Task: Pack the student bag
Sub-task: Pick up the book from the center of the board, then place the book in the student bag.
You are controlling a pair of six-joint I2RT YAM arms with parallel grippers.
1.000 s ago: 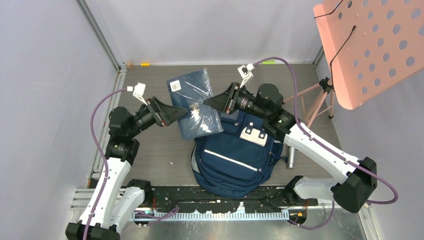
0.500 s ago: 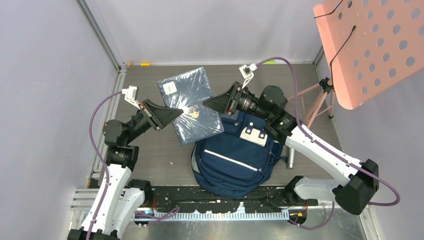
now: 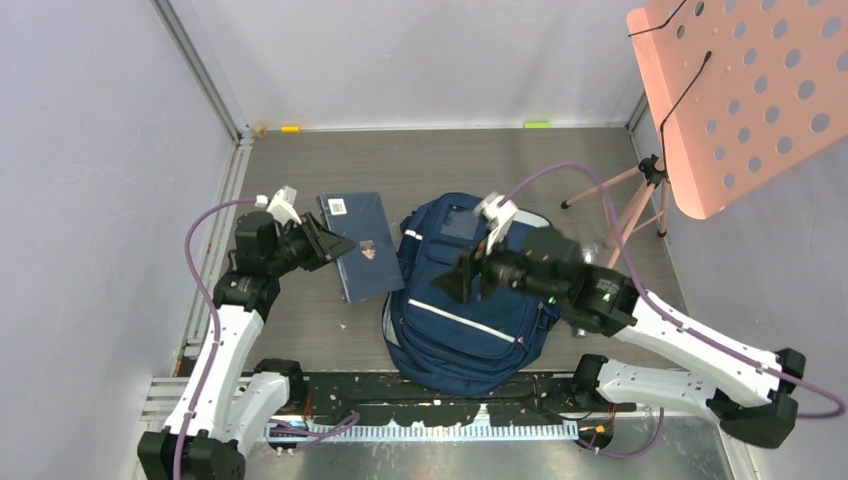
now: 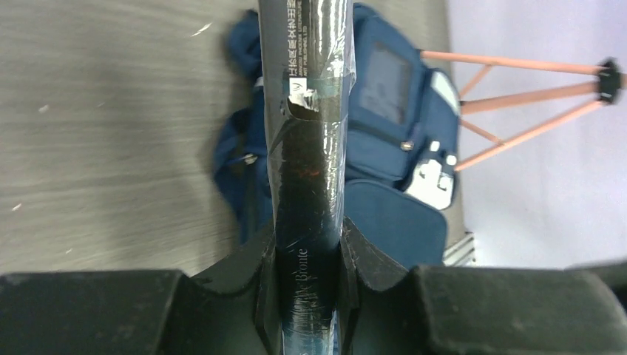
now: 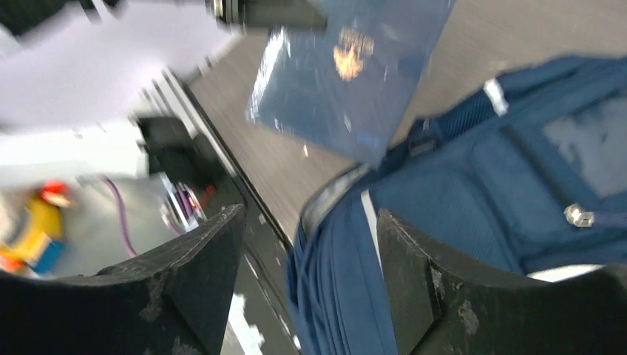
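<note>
- The left end effector (image 3: 333, 243) is clamped on the spine edge of a navy book (image 3: 362, 250) in glossy plastic wrap. In the left wrist view the book runs straight out from between the two pads, edge-on.
- The student bag (image 3: 480, 325) lies on the table (image 3: 310, 330) between the two arms, front pocket up, with the book just beside its left flank.
- The right end effector (image 3: 447, 285) hovers over the bag's front with its jaws apart and nothing between them.
- The step in hand looks like getting the book into the bag. Whether the main compartment is unzipped cannot be told from these views, so the mouth should be found before the book goes further.
- The right end effector would do best to pinch the upper lip of the opening and lift it, so the fabric stands away instead of sagging shut.
- The book should then go in leading with a short edge, angled along the bag's length, so that a corner does not snag the zip or a strap.
- The wrap is probably slick and the grip is near one edge. Slow, steady moves will help stop the book pivoting or sliding out.
- Release only once most of the book is inside and resting on fabric.
- Watch the pink stand (image 3: 640, 195) on the right when the right arm swings.
</note>
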